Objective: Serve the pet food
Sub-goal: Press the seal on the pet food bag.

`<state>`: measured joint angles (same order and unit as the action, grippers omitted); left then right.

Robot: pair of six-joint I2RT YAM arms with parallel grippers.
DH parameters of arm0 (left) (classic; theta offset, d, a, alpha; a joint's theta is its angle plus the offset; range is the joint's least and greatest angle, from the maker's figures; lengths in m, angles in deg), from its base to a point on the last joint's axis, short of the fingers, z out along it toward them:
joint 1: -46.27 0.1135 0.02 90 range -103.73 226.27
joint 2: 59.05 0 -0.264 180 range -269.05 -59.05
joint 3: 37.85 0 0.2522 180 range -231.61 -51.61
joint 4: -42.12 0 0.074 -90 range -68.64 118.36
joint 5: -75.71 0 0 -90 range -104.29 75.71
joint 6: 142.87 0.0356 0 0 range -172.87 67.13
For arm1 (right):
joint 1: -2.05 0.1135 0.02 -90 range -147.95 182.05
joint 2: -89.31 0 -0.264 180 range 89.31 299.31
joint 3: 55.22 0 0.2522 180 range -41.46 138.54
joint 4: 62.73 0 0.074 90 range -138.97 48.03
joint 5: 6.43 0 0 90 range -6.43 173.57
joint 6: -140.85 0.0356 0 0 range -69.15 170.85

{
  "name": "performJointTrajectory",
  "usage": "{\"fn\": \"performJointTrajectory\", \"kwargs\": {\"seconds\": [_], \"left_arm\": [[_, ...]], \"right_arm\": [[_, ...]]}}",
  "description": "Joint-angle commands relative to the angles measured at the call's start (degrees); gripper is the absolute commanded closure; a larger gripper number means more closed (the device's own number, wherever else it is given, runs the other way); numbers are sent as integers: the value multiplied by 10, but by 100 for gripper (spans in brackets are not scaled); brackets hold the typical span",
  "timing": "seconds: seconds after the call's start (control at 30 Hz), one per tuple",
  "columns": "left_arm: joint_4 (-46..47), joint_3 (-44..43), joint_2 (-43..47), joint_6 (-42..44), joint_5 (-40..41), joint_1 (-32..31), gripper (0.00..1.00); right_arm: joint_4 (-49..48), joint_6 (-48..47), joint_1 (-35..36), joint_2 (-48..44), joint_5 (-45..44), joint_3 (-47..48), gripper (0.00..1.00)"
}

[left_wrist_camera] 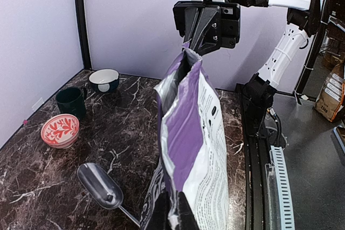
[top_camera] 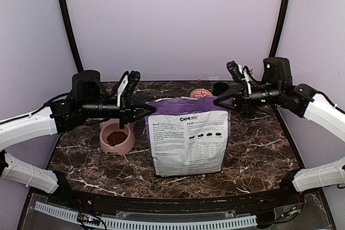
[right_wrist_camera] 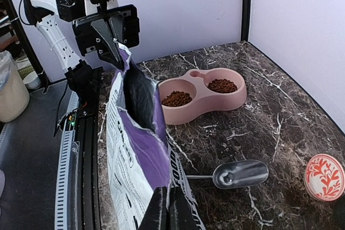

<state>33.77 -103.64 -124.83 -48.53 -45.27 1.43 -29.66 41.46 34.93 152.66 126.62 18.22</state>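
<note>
Pet food [top_camera: 116, 138] sits in the pink bowl [top_camera: 128, 145] below the left gripper [top_camera: 150, 110], which, like the right gripper [top_camera: 216, 101], is clamped onto the top edge of the bag [top_camera: 188, 141].

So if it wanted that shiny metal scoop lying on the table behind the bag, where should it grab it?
Probably by its thin straight handle, coming down from above. The silver metal scoop lies flat, its rounded bowl looks wide and slippery, and the handle points at the purple-and-white bag, crowding any sideways approach.
</note>
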Motion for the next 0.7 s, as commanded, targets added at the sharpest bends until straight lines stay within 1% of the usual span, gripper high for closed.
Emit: {"fn": "performJointTrajectory", "kwargs": {"seconds": [0.0,0.07,0.1,0.17,0.3,0.33,0.43,0.53,0.57,0.63,0.67], "left_arm": [[-25,-20,25,15,5,7,100],[-48,-31,27,22,14,7,100],[-63,-41,26,27,19,7,97],[-93,-62,19,37,23,7,84],[-153,-117,-11,48,7,6,58],[-162,-133,-20,50,6,6,54],[-183,-157,-46,63,-1,6,45],[-197,-173,-72,74,-21,6,43],[-202,-178,-80,78,-30,6,43],[-211,-186,-95,85,-45,6,46],[-213,-187,-102,88,-50,6,48]], "right_arm": [[-7,0,-3,-18,15,3,100],[-7,4,-3,-27,13,-3,100],[-8,7,-3,-33,12,-7,100],[-16,14,-2,-42,10,-19,100],[-27,24,-2,-49,16,-33,100],[-28,24,-2,-50,18,-35,100],[-37,26,-1,-56,18,-40,100],[-45,31,-1,-64,7,-48,100],[-45,32,0,-66,2,-50,93],[-44,34,0,-69,-9,-53,74],[-42,35,-1,-71,-18,-55,66]]}}
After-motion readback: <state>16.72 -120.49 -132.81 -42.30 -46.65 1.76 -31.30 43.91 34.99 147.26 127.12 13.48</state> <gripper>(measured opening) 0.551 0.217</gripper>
